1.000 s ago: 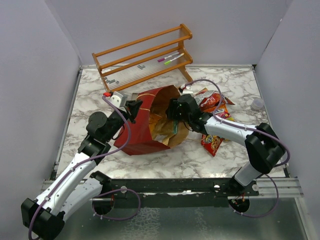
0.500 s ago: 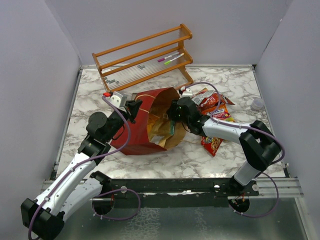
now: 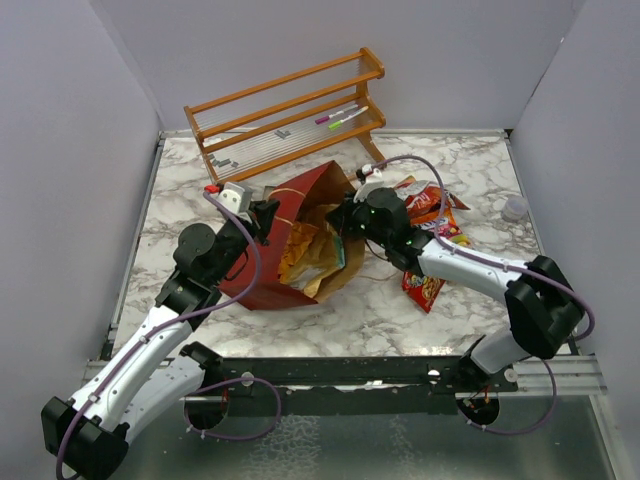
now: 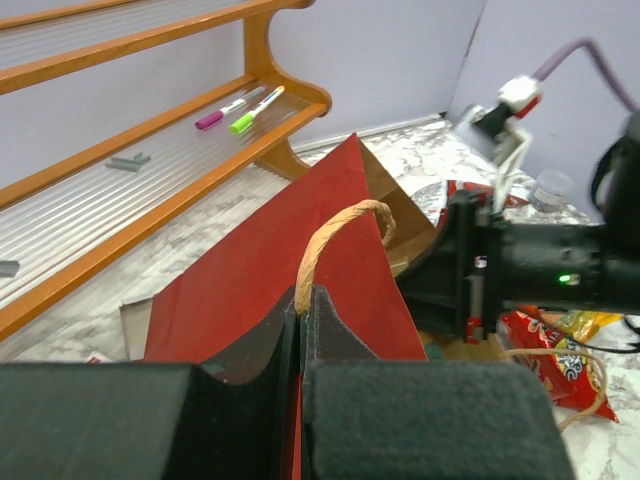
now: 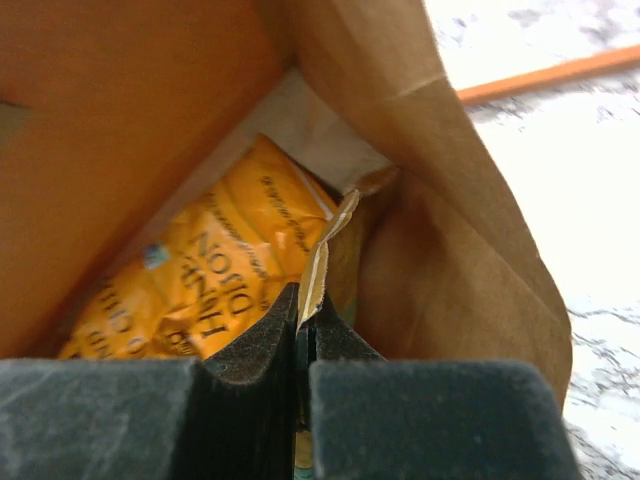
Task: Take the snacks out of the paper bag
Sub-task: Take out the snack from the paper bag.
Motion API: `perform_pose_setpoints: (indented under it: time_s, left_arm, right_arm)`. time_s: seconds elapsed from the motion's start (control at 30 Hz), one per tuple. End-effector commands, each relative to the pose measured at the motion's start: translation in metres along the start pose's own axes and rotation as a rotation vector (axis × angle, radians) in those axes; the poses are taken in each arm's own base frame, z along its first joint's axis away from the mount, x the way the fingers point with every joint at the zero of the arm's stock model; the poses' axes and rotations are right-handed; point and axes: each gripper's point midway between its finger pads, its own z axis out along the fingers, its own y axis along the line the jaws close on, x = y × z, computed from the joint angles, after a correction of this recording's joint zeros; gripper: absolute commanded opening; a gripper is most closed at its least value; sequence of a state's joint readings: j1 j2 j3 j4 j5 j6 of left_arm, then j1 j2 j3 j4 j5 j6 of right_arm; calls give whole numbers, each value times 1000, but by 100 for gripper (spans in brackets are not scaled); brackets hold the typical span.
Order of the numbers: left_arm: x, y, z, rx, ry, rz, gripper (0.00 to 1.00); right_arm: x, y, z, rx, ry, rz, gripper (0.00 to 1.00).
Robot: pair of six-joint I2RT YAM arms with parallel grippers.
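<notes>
The red paper bag point(image 3: 262, 262) lies on its side, its brown mouth facing right. My left gripper point(image 3: 268, 214) is shut on its twine handle point(image 4: 330, 235) and the red upper edge point(image 4: 240, 290). In the mouth lies a tan-gold snack pouch point(image 3: 308, 255). My right gripper point(image 3: 347, 218) reaches into the mouth and is shut on a thin edge of that pouch point(image 5: 205, 275), with the kraft wall point(image 5: 470, 250) to its right. More snacks lie outside the bag on the right: red packets point(image 3: 427, 200), one by the forearm point(image 3: 447, 231) and one nearer the front point(image 3: 425, 289).
A wooden slatted rack point(image 3: 290, 115) stands at the back with pink and green pens point(image 3: 337, 119) on its shelf. A small clear cup point(image 3: 514, 207) sits near the right wall. Grey walls enclose the marble table point(image 3: 180, 180) on three sides.
My right gripper has gone from open to shut, pinching the pouch's edge. The bag's mouth has shifted and more of the pouch shows. The left gripper has kept its hold.
</notes>
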State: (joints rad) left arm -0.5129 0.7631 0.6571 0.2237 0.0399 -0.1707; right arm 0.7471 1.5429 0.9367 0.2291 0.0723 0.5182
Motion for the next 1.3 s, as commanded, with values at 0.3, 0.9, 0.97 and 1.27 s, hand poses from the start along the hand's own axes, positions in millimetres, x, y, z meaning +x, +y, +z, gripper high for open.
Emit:
perform_pose_setpoints:
  time_s: [0.3,0.9,0.97,1.27]
  left_arm:
    - [-8,11,-3,-76,-19,-12,0]
    - [-9,9,-4,-66,-25,-15,0]
    - [-8,10,-4,-70,-25,-15,0]
    - [-8,10,-4,-72,-25,-15,0]
  right_arm:
    - [-121,66,-48,-169,-274,58,1]
    - [-248,95,-121,-161,-585,62,1]
    - [-264,98,-132,-158,-625,47,1]
    - [-325,117,-175,-171,-789,-3,1]
